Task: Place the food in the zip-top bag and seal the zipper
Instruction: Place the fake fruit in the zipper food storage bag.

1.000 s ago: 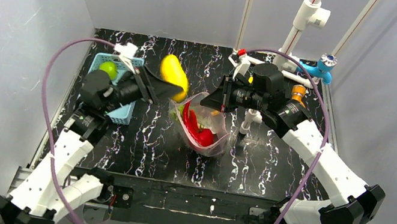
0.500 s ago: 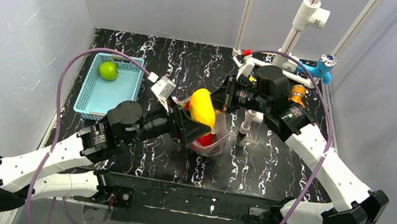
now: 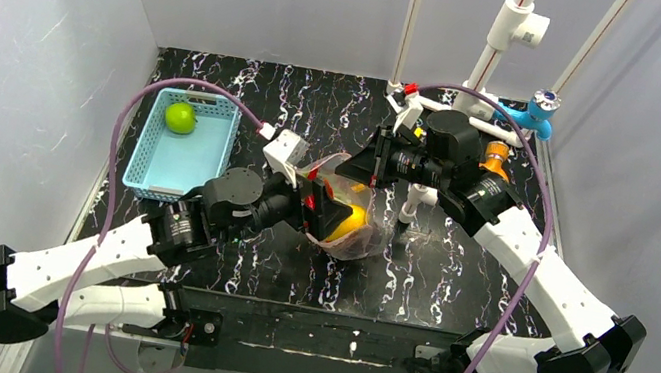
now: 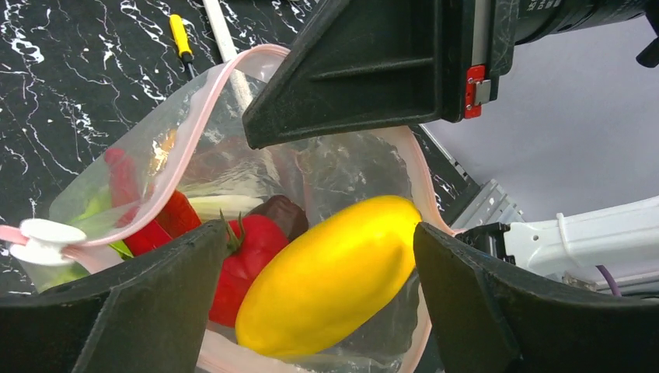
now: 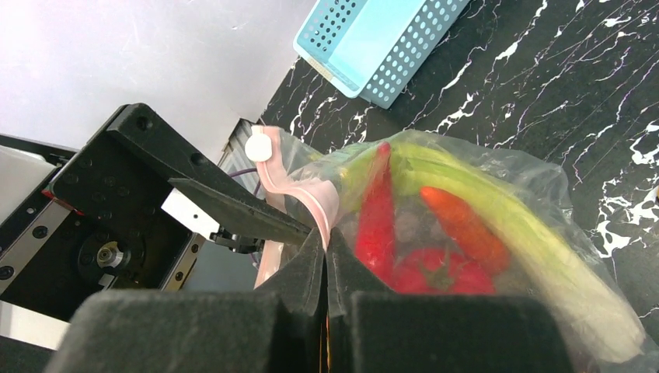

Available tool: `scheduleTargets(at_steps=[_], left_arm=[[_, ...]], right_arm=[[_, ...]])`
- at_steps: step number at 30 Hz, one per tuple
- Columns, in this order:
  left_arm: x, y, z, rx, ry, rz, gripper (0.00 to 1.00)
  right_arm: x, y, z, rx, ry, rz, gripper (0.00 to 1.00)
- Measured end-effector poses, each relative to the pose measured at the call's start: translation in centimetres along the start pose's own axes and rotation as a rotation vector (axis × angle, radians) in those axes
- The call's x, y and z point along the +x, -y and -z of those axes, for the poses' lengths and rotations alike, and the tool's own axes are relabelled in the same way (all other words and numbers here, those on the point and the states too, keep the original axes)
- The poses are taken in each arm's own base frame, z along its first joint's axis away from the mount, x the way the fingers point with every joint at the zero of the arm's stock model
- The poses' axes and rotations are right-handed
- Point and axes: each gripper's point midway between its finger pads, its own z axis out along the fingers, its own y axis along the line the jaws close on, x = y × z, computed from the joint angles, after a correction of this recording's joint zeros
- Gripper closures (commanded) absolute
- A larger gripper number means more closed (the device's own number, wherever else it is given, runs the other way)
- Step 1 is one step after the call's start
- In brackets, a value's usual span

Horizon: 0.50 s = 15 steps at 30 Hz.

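The zip-top bag (image 3: 353,241) stands mid-table with its mouth held wide. My right gripper (image 5: 326,237) is shut on the pink zipper (image 5: 319,198) at the bag's far rim. My left gripper (image 4: 319,233) hangs open over the mouth, and the yellow oval fruit (image 4: 330,276) lies inside the bag between its spread fingers. Also in the bag are a red pepper (image 4: 245,256), a dark red piece (image 4: 281,214), a red chili (image 5: 378,210) and the green-and-white leek (image 5: 497,225). A round green fruit (image 3: 181,117) sits in the blue basket (image 3: 151,172).
The blue basket stands at the left of the table. A yellow-handled tool (image 4: 180,36) lies beyond the bag. White pipes (image 3: 489,61), a blue fitting (image 3: 542,110) and an orange piece (image 3: 497,157) crowd the back right, behind my right arm.
My left arm swung from beside the basket to the bag, carrying the yellow fruit. Its jaws have opened wider and the fruit now lies inside the bag. The right gripper held still.
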Motion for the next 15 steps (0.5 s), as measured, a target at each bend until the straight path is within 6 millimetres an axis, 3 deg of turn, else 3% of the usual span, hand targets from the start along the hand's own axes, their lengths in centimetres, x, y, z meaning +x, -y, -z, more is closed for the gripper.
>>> scheduleTargets(at_steps=[7, 15], left_arm=[[-1.2, 0.5, 1.0, -0.006, -0.031, -0.008, 0.1], [-5.4, 1.1, 4.8, -0.035, -0.042, -0.032, 0.24]], right_arm=[[0.0, -0.2, 0.0, -0.012, -0.001, 0.003, 0.99], [0.0, -0.3, 0.0, -0.019, -0.005, 0.004, 0.99]])
